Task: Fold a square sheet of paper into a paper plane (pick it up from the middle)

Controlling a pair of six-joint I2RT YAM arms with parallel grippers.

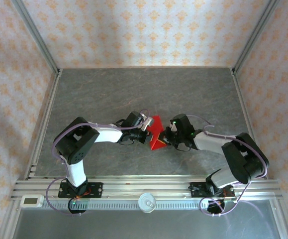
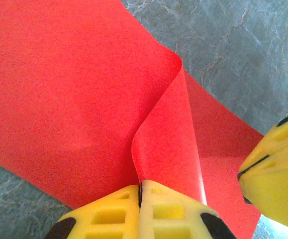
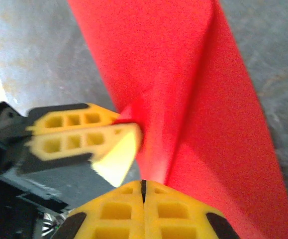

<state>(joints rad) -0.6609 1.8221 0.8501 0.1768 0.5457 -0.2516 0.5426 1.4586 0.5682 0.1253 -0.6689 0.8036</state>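
Observation:
The square sheet of paper is bright red and creased, and it lies mid-table between the two arms in a narrow pointed shape. My left gripper is shut on a raised, curling fold of the sheet, with its yellow tips pressed together. My right gripper is also shut, with its tips over the folded sheet close beside the left one. The right fingers show at the left wrist view's edge. The left fingers touch the paper in the right wrist view. A paper plane is out of view.
The grey marbled table is fenced by metal posts and patterned walls. An aluminium rail runs along the near edge, carrying a white round knob and a small white device.

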